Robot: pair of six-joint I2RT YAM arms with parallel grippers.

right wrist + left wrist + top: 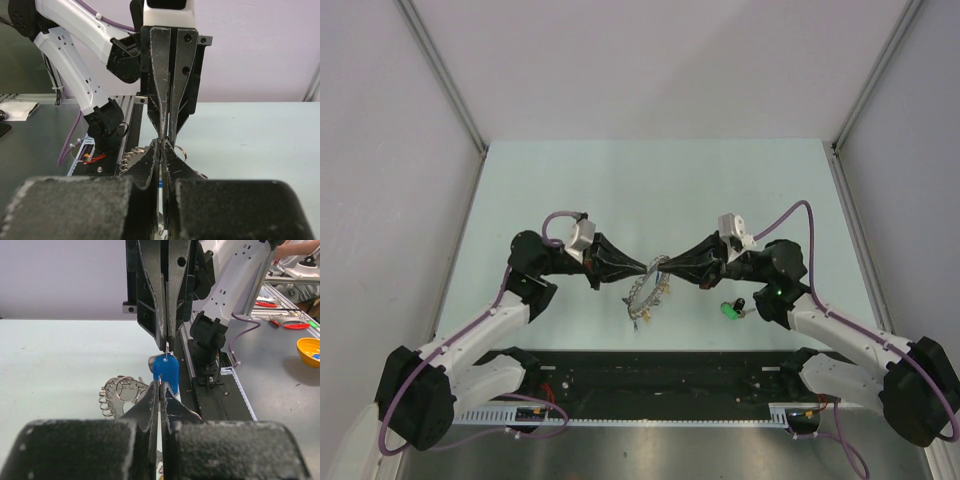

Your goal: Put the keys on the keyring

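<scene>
Meeting tip to tip above the tabletop (620,190): left pincer (644,266) and right pincer (666,265), pointing straight at each other with tips nearly touching.

Pressing the left pincer's fingers (149,407) flat together, leaving no gap. Not showing clearly what, if anything, is being nipped at that tip.

Pressing the right pincer's fingers (176,172) fully together too, and pinching a thin wire loop (166,345) right at the tips.

Hanging from that loop through the hole in its head: blue key (166,372), sitting just below the right pincer's tips and just beyond the left pincer's tips, between the two. Peeking through as a blue sliver between the right pincer's fingers in the right wrist view.

Hanging beneath the meeting point and trailing toward the arm bases: keyring (119,392), its edge lined with small wire loops, appearing just beside the left pincer's tips in that wrist view. Not telling whether its lower edge is touching the tabletop, nor whether the pinched loop belongs to it.

Lying on the tabletop well behind the right pincer's tips, close beside that arm's wrist: green key (728,311).
</scene>
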